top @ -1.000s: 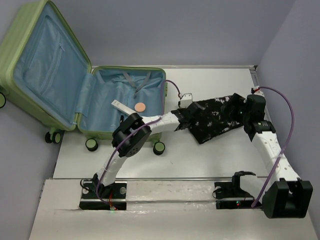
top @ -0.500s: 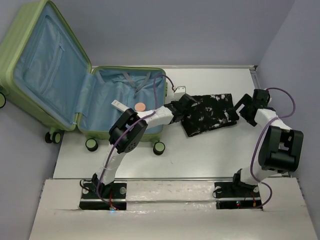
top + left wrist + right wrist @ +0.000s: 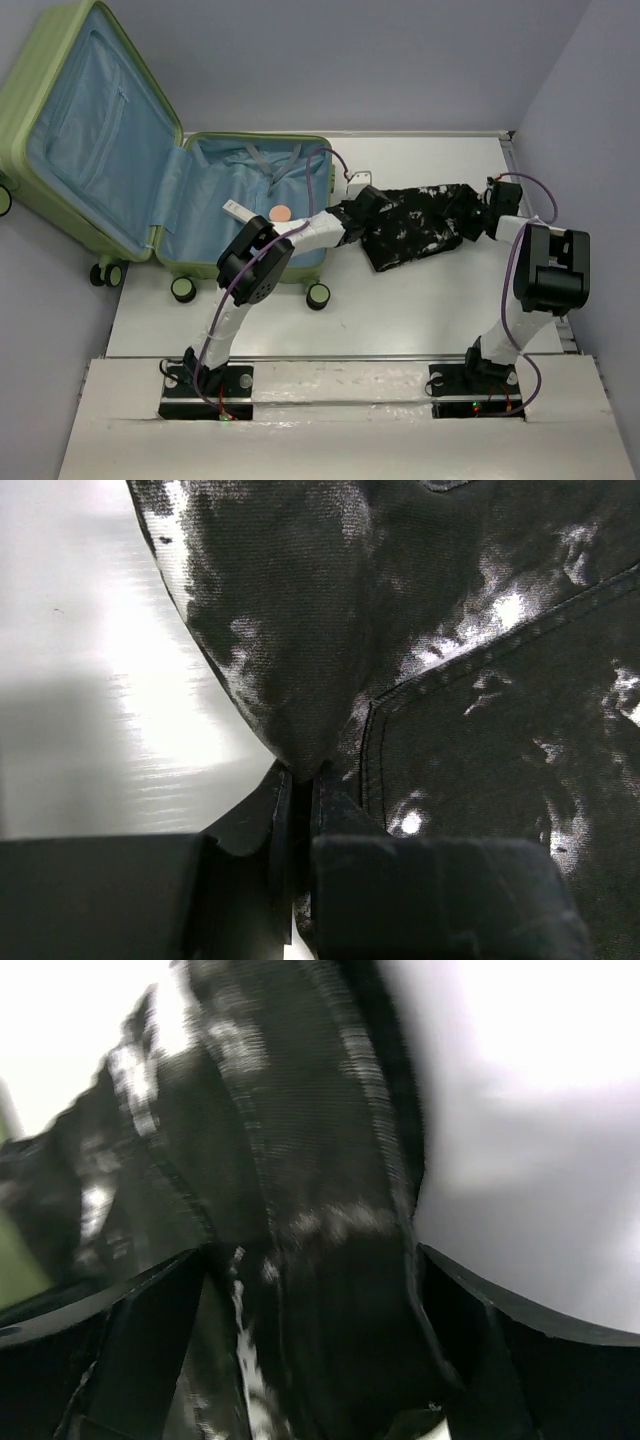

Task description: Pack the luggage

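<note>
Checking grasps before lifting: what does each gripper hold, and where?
Left gripper pinches an edge fold of the black-and-white garment. Right gripper straddles its opposite end; it does not grip yet.

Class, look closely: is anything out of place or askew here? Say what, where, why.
The black-and-white garment stretches askew over the table beside the open luggage, not inside it. The left claw pinches one end; the right claw straddles the other.

Black-and-white mottled garment (image 3: 420,225), light-green luggage (image 3: 15,125)
</note>
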`<state>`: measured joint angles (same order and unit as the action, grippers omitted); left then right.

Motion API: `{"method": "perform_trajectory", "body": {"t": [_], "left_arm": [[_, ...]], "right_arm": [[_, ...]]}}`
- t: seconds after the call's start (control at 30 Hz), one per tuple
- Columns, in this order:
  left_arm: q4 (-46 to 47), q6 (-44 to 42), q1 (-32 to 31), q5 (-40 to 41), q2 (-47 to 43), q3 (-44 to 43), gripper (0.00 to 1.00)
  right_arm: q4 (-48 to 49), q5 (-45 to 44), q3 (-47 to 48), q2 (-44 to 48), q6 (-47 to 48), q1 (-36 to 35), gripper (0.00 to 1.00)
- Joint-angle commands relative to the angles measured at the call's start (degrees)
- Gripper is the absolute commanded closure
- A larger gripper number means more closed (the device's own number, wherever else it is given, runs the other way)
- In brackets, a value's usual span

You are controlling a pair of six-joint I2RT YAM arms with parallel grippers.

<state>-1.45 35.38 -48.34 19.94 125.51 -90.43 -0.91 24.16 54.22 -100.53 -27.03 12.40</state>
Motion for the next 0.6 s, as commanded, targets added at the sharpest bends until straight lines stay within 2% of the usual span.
{"method": "perform_trajectory", "body": {"t": [0.0, 0.1, 0.17, 0.2, 0.27, 0.3, 0.43, 0.53, 0.57], "left_arm": [[3.91, -0.48, -0.70, -0.78, -0.80, 0.26, 0.94], [3.91, -0.57, -1.06, -0.87, -0.80, -0.09, 0.94], [3.91, -0.66, -1.23, -0.96, -0.80, -0.18, 0.94], [3.91, -0.75, -1.41, -0.96, -1.06, -0.18, 0.94], [3.91, -0.66, -1.41, -1.31, -1.50, -0.01, 0.94], [4.00, -0.57, -1.50, -1.40, -2.02, 0.17, 0.94], [8.12, -1.01, -2.90, -2.19, -9.55, 3.41, 0.94], [8.31, -2.15, -3.60, -3.50, -14.76, 2.11, 0.94], [8.22, -2.41, -3.61, -3.86, -16.08, 1.76, 0.94]], "right_arm": [[5.03, 12.21, -5.34, -4.05, -3.91, -4.40, 0.14], [8.55, 12.66, -8.07, -3.01, -6.45, -4.93, 0.30], [9.69, 13.62, -8.69, -3.00, -7.07, -4.93, 0.54], [10.57, 14.33, -9.12, -2.22, -8.29, -4.93, 0.76], [15.04, 14.60, -11.22, -0.38, -9.88, -4.93, 0.89], [16.10, 14.42, -11.76, 0.76, -11.02, -4.93, 0.93], [19.27, 14.51, -13.35, 11.89, -12.61, -4.93, 0.93], [15.96, 13.54, -12.65, 21.12, -12.79, -4.93, 0.93], [15.07, 13.72, -12.38, 21.17, -12.88, -4.93, 0.93]]}}
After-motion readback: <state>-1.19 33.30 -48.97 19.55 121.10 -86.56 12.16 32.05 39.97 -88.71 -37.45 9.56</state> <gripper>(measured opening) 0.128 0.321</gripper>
